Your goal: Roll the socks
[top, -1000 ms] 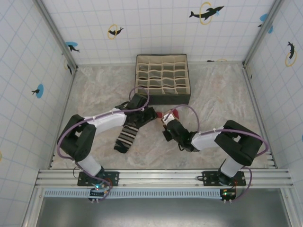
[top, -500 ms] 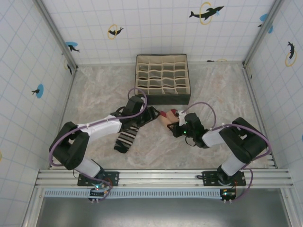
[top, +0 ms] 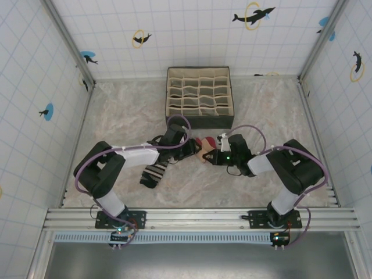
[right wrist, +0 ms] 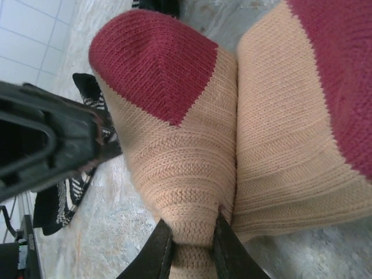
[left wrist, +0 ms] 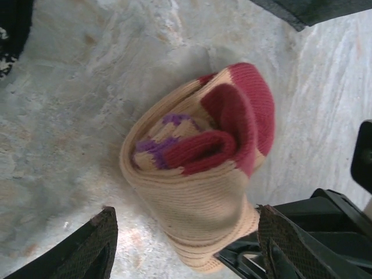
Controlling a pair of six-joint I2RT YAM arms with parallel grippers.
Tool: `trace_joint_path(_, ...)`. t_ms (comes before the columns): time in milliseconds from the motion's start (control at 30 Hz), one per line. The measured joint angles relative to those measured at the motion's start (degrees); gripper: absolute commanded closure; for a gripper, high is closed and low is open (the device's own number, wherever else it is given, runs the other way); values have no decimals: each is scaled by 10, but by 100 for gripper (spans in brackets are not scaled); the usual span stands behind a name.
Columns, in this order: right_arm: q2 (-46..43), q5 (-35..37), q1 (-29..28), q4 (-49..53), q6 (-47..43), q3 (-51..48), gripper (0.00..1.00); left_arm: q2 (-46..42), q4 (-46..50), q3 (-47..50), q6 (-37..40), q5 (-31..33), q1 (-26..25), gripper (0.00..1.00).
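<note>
**Top view.** The tan sock (top: pixel 204 149) sits as a short bundle on the surface (top: pixel 116 119), just in front of the organiser box (top: pixel 199 96). It lies between the left claw (top: pixel 189 148) and the right claw (top: pixel 214 156). Its dark red toe faces the far side, and the bundle is too compact here to show a clear long axis. The striped sock (top: pixel 154 171) lies flat and unrolled. Its long axis runs diagonally from under the left arm to the near left.

- Risk: the left arm overlies the striped sock, so a sweep of that arm could drag it.
- Risk: the 2 socks are not joined, so the roll may end up holding 1 only.

**Left wrist view.** The left claw is spread wide, with 1 finger on either side of the roll and neither touching it. The spiral end, with purple stripes inside, faces the camera. The longest run appears to go from the red toe at upper right to the ribbed cuff at the bottom.

- Risk: the right claw's dark fingers sit at that cuff, so closing the left claw there could strike them.

**Right wrist view.** The right claw is pinching a narrow fold of the tan cuff, its fingers (right wrist: pixel 158 251) nearly meeting.

- Risk: the bite is thin. In my judgement a pull could slip off, or draw the cuff out and unwind the roll.
</note>
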State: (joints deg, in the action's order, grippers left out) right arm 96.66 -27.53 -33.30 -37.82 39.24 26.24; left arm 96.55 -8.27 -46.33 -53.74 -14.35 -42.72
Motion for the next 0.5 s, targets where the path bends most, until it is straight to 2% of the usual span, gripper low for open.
trace_joint_path(167, 2, -10, 3, 36, 26, 20, 99, 19, 0, -3, 8, 7, 0, 38)
trace_joint_path(333, 2, -12, 4, 42, 52, 21, 97, 41, -5, -21, 10, 7, -1, 49)
trace_joint_path(500, 2, -13, 5, 37, 70, 19, 92, 54, -6, -34, 10, 13, -4, 53)
